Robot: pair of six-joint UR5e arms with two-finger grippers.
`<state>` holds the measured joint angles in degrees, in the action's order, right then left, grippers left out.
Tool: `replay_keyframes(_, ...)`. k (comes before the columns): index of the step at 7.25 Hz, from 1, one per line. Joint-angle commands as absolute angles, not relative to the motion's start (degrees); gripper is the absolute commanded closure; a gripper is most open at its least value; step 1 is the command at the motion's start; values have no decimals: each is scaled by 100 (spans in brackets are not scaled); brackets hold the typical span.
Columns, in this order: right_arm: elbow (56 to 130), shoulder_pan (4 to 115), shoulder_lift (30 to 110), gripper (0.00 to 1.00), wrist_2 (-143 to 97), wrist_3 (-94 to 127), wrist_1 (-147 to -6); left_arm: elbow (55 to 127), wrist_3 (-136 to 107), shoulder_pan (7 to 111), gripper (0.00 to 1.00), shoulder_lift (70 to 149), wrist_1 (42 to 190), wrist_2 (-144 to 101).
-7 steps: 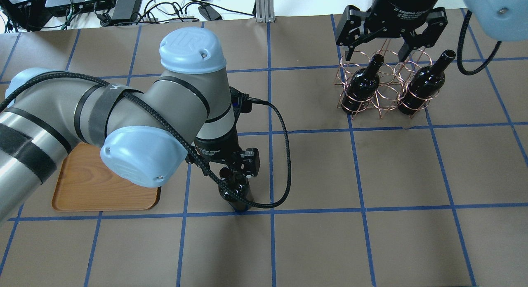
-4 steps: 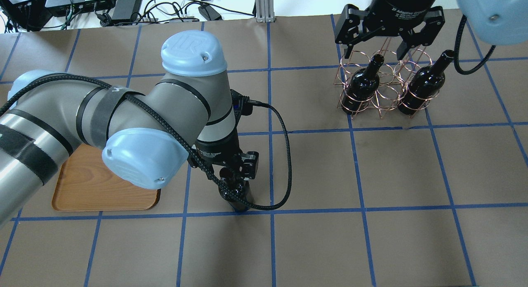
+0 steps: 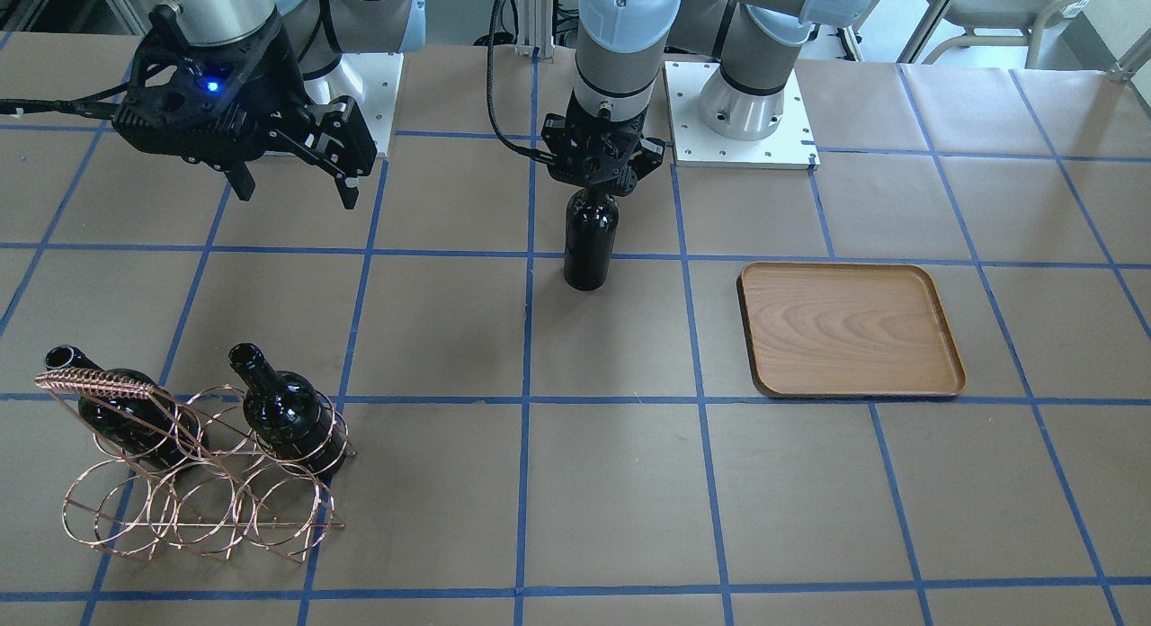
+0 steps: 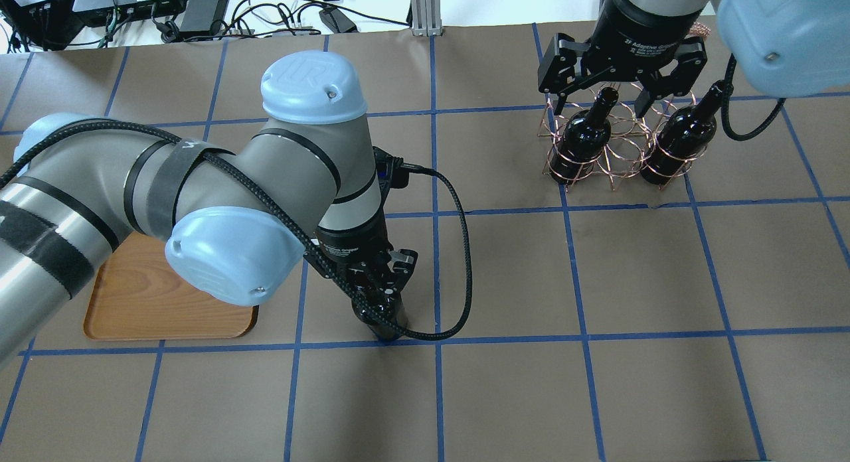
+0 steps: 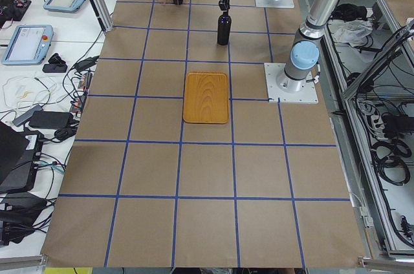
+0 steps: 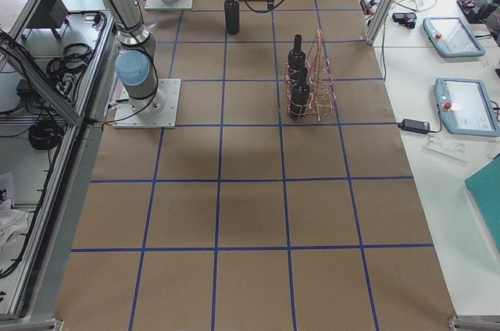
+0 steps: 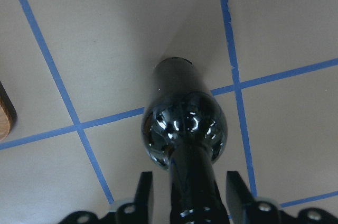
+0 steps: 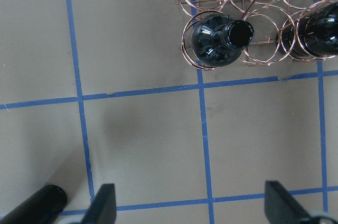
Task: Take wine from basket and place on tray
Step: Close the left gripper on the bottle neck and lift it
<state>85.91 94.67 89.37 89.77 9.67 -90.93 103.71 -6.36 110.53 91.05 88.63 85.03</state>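
Observation:
A dark wine bottle (image 4: pixel 382 309) stands upright on the table by a blue tape crossing, right of the wooden tray (image 4: pixel 133 309). It also shows in the front view (image 3: pixel 589 239) and the left wrist view (image 7: pixel 185 129). My left gripper (image 4: pixel 372 276) (image 3: pixel 598 181) (image 7: pixel 190 197) is closed in on its neck from above. The copper wire basket (image 4: pixel 617 150) (image 3: pixel 198 482) holds two more bottles (image 4: pixel 584 137) (image 4: pixel 677 137). My right gripper (image 4: pixel 599 107) (image 3: pixel 295 192) (image 8: pixel 193 208) hangs open and empty above the basket.
The tray (image 3: pixel 850 329) has nothing on it, and my left arm hides part of it in the overhead view. A black cable (image 4: pixel 465 249) loops from my left wrist down beside the bottle. Cables and electronics (image 4: pixel 133 4) lie beyond the table's far edge.
My left gripper has sunk a little and its fingers have narrowed onto the bottle's neck. My right gripper has shifted slightly over the basket and stays open. The bottle has not moved.

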Motion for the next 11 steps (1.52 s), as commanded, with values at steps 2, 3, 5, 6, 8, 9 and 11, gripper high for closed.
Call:
replay_keyframes(2, 8578, 9230, 8947, 0, 9017, 163, -9306, 10362, -633, 11057, 51, 9105, 8895, 8367)
replay_keyframes(3, 8543, 8915, 8973, 0, 8974, 36, -9273, 10362, -607, 11048, 51, 9105, 8903, 8376)
replay_keyframes(5, 8587, 8938, 9061, 0, 8973, 96, -9220, 10301, -580, 11030, 100, 9097, 8990, 8367)
replay_keyframes(6, 8604, 8947, 9070, 0, 8956, 97, -9202, 10240, -580, 11013, 100, 9079, 9087, 8385)
replay_keyframes(8, 8613, 9157, 9036, 0, 8912, 175, -9237, 9698, -545, 10829, 100, 9018, 9463, 8942)
replay_keyframes(9, 8613, 9236, 9000, 0, 8877, 211, -9263, 9338, -240, 10437, 100, 9026, 9640, 9113)
replay_keyframes(11, 8613, 9237, 8983, 0, 8895, 202, -9264, 9193, 1029, 9130, 100, 8948, 9607, 9428)
